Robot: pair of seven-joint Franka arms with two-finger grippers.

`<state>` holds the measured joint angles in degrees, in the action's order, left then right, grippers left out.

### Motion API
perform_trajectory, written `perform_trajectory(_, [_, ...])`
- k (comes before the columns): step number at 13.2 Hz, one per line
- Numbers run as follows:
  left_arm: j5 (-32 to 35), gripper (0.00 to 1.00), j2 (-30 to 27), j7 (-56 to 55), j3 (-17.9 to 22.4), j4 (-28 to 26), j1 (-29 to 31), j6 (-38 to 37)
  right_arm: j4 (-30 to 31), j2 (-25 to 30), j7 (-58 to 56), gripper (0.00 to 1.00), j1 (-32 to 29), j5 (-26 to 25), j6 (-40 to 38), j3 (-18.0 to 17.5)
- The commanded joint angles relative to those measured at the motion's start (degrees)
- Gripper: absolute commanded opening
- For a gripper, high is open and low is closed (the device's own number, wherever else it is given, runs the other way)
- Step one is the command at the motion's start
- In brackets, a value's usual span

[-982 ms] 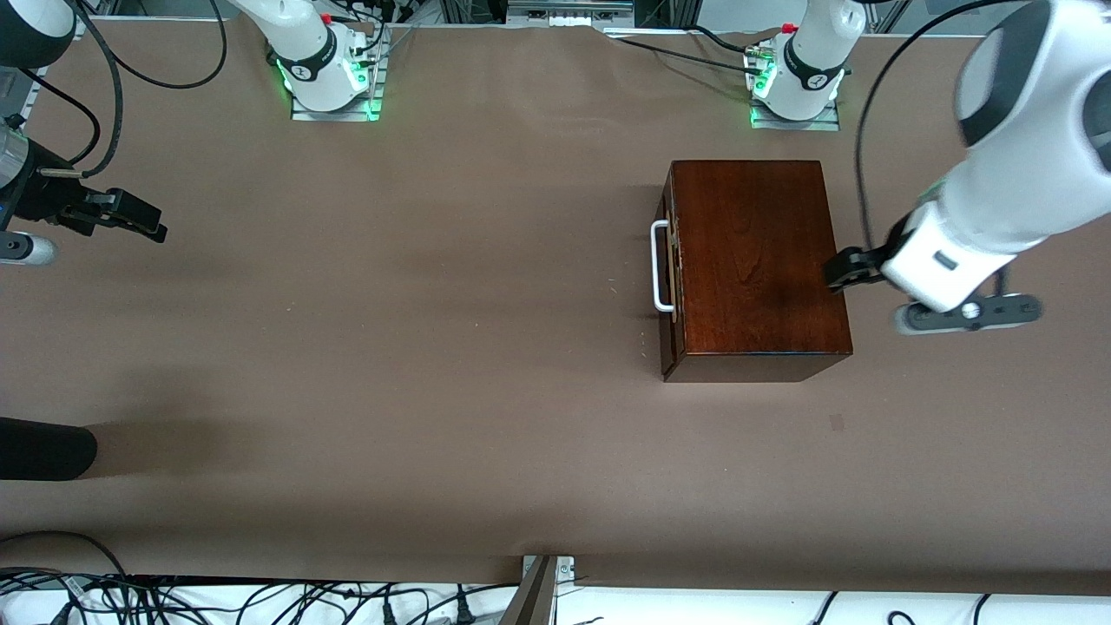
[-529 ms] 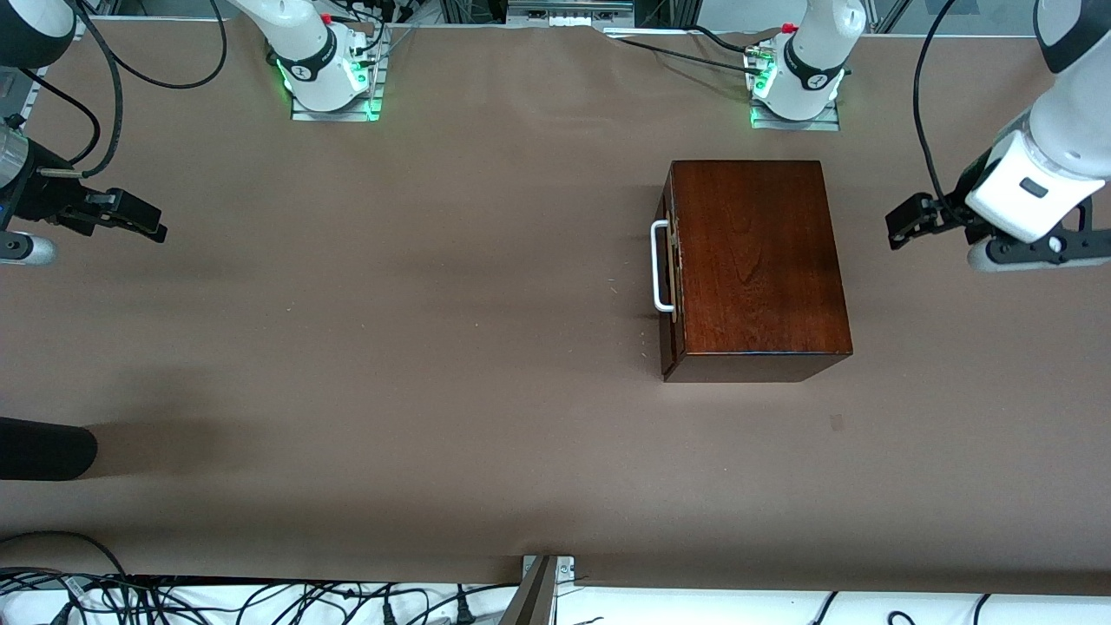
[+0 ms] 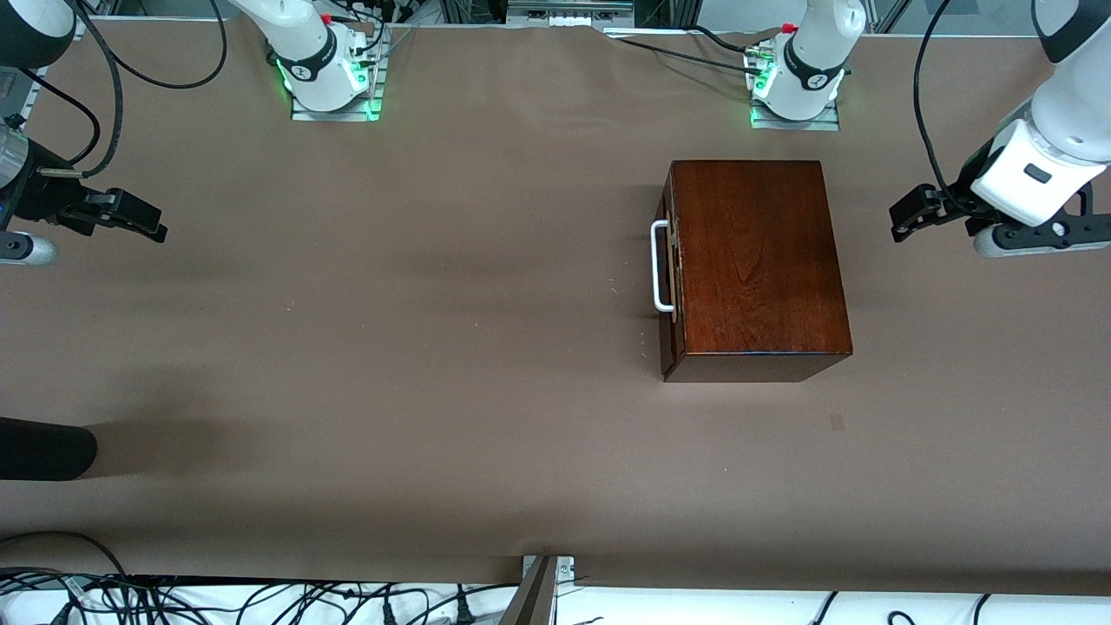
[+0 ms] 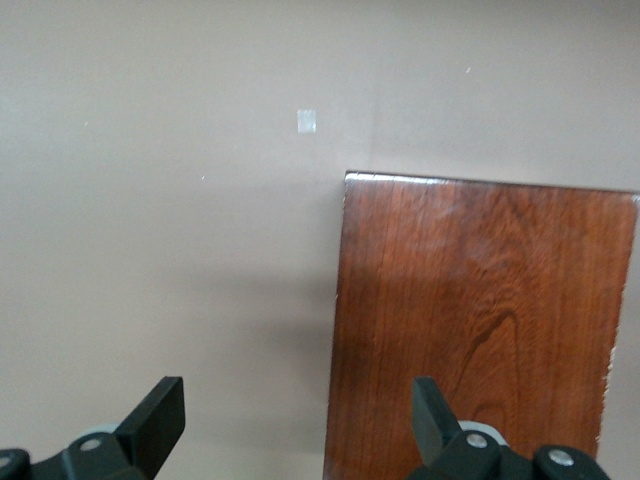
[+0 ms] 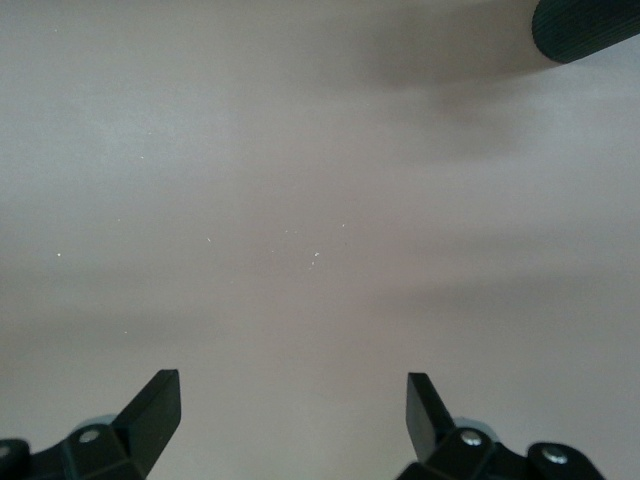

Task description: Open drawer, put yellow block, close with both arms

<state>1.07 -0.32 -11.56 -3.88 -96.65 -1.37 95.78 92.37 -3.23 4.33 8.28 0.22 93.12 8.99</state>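
Observation:
The dark mahogany box (image 3: pixel 755 260) stands on the brown table toward the left arm's end. Its drawer (image 3: pixel 667 269) is pushed in, and the white loop handle (image 3: pixel 658 265) faces the right arm's end. My left gripper (image 3: pixel 910 217) hangs open and empty over the table, beside the box end away from the handle. In the left wrist view, the left gripper (image 4: pixel 297 420) has part of the box top (image 4: pixel 480 320) beneath it. My right gripper (image 3: pixel 139 217) waits open and empty at the right arm's end, over bare table (image 5: pixel 292 415). The yellow block is out of view.
A black rounded object (image 3: pixel 43 447) lies at the table's right-arm end, nearer the front camera, and also shows in the right wrist view (image 5: pixel 590 28). The two arm bases (image 3: pixel 330 74) (image 3: pixel 794 82) stand along the edge farthest from the camera. Cables (image 3: pixel 260 599) hang along the near edge.
My left arm has drawn back from the box's end toward the left arm's end of the table, and it has hardly moved since half a second ago. The right arm and box are unchanged.

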Motion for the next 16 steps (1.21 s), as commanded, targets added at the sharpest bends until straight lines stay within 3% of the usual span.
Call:
perform_trajectory(1, [-1.7,1.0,-1.3,1.8,-0.2,-1.1,1.5,3.4,-0.4,0.2,-0.1,1.0,-0.6,0.9,-0.4,-0.6])
perform_trajectory(16, [-0.7,1.0,1.4,1.2,-1.3,1.1,0.8,3.5,-0.4,0.2,-0.1,1.0,-0.6,0.9,-0.4,-0.6])
